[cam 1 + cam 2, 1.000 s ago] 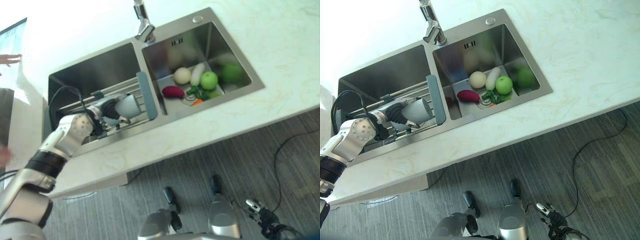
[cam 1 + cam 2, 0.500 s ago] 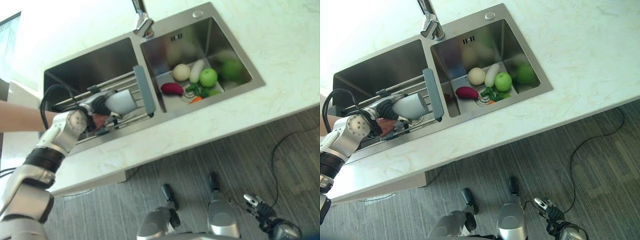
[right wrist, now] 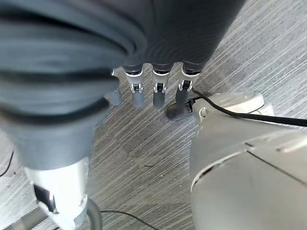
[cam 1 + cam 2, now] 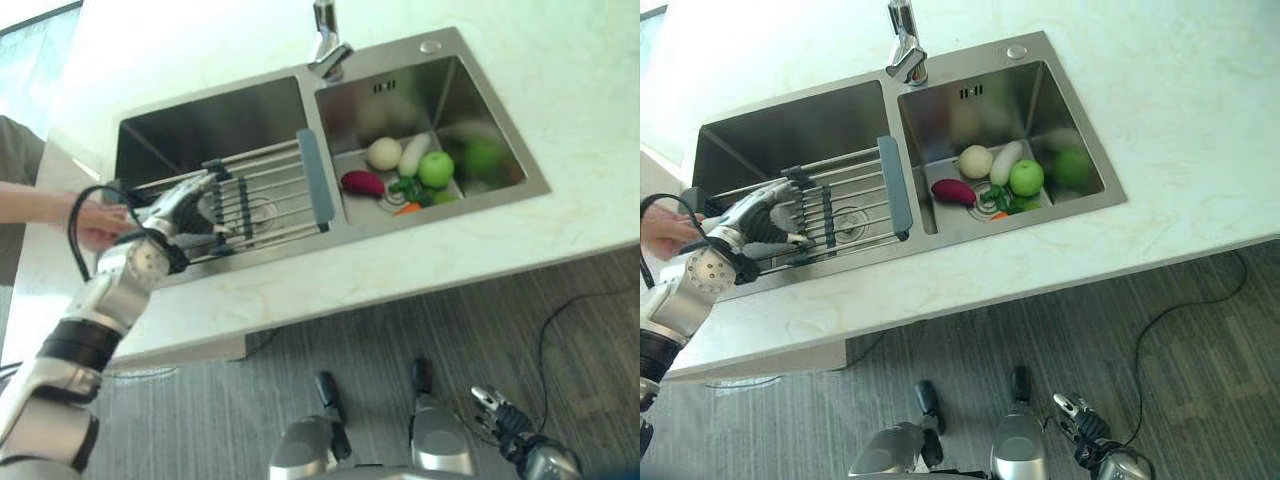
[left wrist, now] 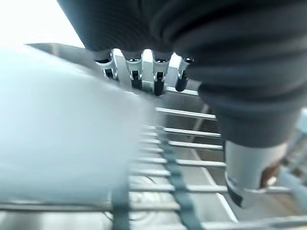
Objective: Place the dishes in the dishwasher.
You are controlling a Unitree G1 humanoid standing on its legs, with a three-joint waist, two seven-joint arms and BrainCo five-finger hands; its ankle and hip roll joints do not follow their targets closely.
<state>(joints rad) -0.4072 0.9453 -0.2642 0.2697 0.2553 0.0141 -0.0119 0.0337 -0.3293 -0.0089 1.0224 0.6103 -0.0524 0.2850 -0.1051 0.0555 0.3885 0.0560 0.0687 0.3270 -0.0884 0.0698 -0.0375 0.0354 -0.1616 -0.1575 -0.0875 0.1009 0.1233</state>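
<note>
My left hand (image 4: 185, 205) hangs over the wire rack (image 4: 265, 195) that spans the left sink basin (image 4: 200, 120). Its fingers (image 5: 144, 76) are straight and hold nothing. No cup shows in it in the eye views. In the left wrist view a pale blurred shape (image 5: 57, 134) sits close beside the fingers, and I cannot tell what it is. A person's hand (image 4: 95, 222) reaches in from the left, right next to my left hand. My right hand (image 4: 492, 404) hangs low over the floor with straight, empty fingers (image 3: 158, 81).
The right basin holds a purple eggplant (image 4: 362, 182), a pale onion (image 4: 384, 152), a white radish (image 4: 412, 153) and a green apple (image 4: 436, 168). The faucet (image 4: 328, 45) stands behind the divider. Pale countertop (image 4: 560, 90) surrounds the sink; grey floor lies below its front edge.
The pale cup my left hand held over the rack is gone from it, and the fingers have stayed spread. A person's hand now sits beside my hand. The camera view has shifted.
</note>
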